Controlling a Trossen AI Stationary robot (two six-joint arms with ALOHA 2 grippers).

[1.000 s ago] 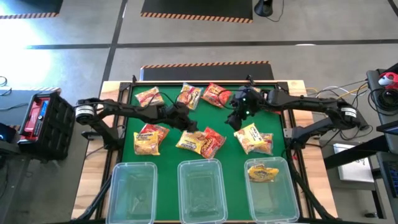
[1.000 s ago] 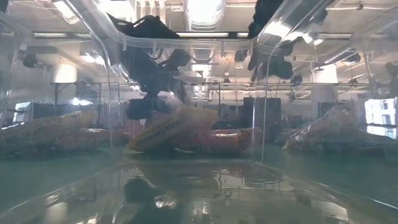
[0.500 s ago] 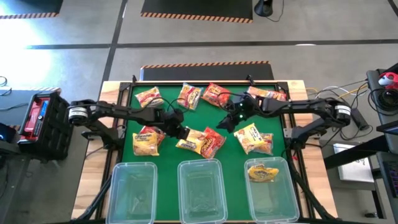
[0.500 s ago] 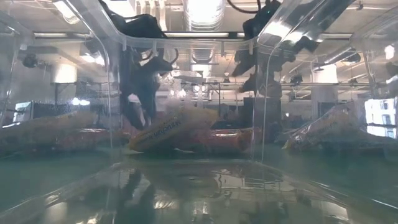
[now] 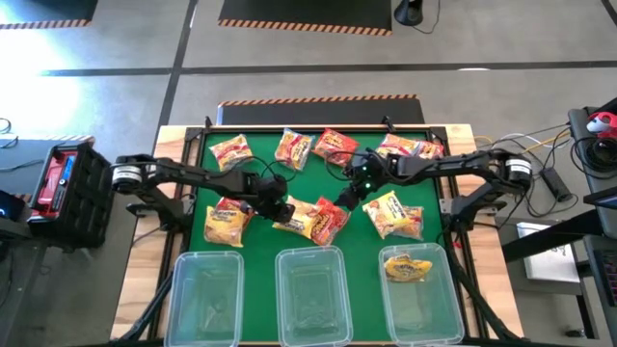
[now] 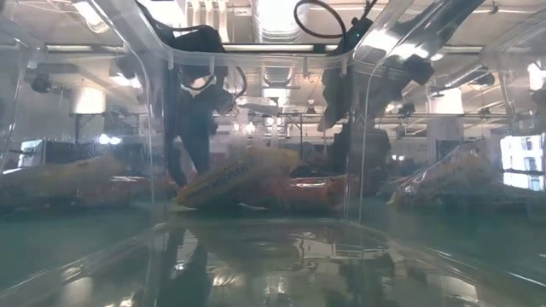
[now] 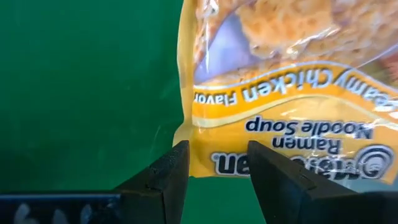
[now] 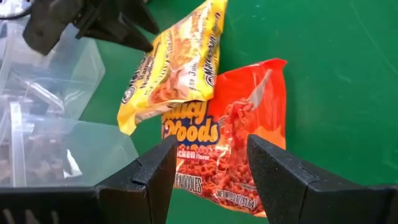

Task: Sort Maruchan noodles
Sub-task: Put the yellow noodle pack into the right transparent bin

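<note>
High view shows the green table (image 5: 198,188) with noodle packets spread on it and three clear bins (image 5: 310,294) along the near edge. The left gripper (image 5: 281,209) is down at the corner of a yellow packet (image 5: 294,220) in the middle of the table, and its fingers are apart, with the packet's edge just between them, not squeezed yet. The right gripper (image 5: 345,196) hangs over the red packet (image 5: 328,220) beside it, fingers apart too, holding nothing. The yellow packet lies partly on top of the red one (so pulling one may drag the other). These packets look light, crinkly and a bit slippery, and the noodles inside could crack, so a soft pinch on the flat sealed edge looks best. One yellow packet (image 5: 409,266) already sits in the right bin. Other packets lie close by, and the two arms are near each other, so they could bump.
</note>
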